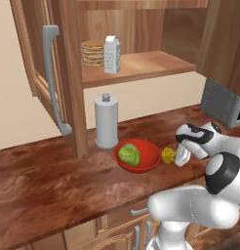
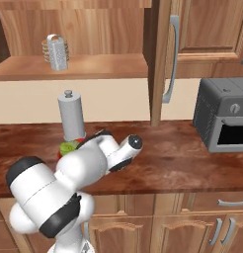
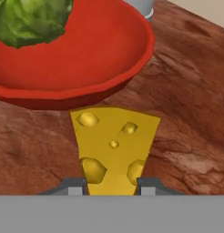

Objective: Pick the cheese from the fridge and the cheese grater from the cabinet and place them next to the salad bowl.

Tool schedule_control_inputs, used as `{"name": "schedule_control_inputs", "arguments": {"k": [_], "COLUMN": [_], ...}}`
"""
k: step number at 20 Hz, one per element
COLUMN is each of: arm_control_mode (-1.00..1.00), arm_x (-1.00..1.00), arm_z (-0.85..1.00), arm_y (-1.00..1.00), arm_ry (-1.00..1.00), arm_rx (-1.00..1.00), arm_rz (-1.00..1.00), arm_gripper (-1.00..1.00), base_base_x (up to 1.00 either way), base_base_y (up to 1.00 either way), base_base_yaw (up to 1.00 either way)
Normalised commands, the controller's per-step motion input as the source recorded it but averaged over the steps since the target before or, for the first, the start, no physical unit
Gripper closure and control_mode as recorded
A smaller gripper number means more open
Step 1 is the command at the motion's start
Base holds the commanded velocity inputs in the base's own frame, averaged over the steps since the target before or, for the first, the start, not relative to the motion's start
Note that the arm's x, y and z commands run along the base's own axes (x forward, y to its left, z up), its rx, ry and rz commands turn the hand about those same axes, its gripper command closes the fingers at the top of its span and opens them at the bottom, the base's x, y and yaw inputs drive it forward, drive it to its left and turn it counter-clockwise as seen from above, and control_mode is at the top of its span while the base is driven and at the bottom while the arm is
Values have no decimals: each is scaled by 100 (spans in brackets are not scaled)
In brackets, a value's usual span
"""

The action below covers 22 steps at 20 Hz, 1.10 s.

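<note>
The yellow cheese (image 3: 114, 145) wedge with holes rests on the brown counter just right of the red salad bowl (image 1: 147, 163), close to its rim (image 3: 86, 63). My gripper (image 3: 111, 187) is shut on the cheese (image 1: 167, 155), one fingertip against each side. A green lettuce head (image 1: 129, 154) lies in the bowl. The white-grey cheese grater (image 1: 112, 53) stands upright on the shelf of the open wooden cabinet (image 1: 151, 66), well above and left of the gripper (image 1: 176, 157). From the right base view the grater (image 2: 57, 53) is at the shelf's left.
A tall grey cylinder with a knob (image 1: 106, 122) stands behind the bowl. A stack of tan discs (image 1: 91, 53) sits beside the grater. The open cabinet door with its grey bar handle (image 1: 53, 83) juts out at left. A grey oven (image 2: 224, 116) occupies the counter's right end.
</note>
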Motion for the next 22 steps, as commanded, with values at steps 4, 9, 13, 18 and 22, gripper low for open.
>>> {"name": "schedule_control_inputs", "arguments": {"k": [4,9,13,18,22], "arm_control_mode": [-100,-100,-100,-100,-100], "arm_x": [0,0,0,0,0], "arm_z": [-44,-30,-1,0,0], "arm_y": [1,0,0,0,0], "arm_ry": [0,0,0,0,0], "arm_rx": [0,0,0,0,0], "arm_rz": [0,0,0,0,0], "arm_gripper": [100,100,100,-100,-100], "base_base_x": [0,0,0,0,0], "base_base_y": [0,0,0,0,0], "base_base_yaw": [0,0,0,0,0]}}
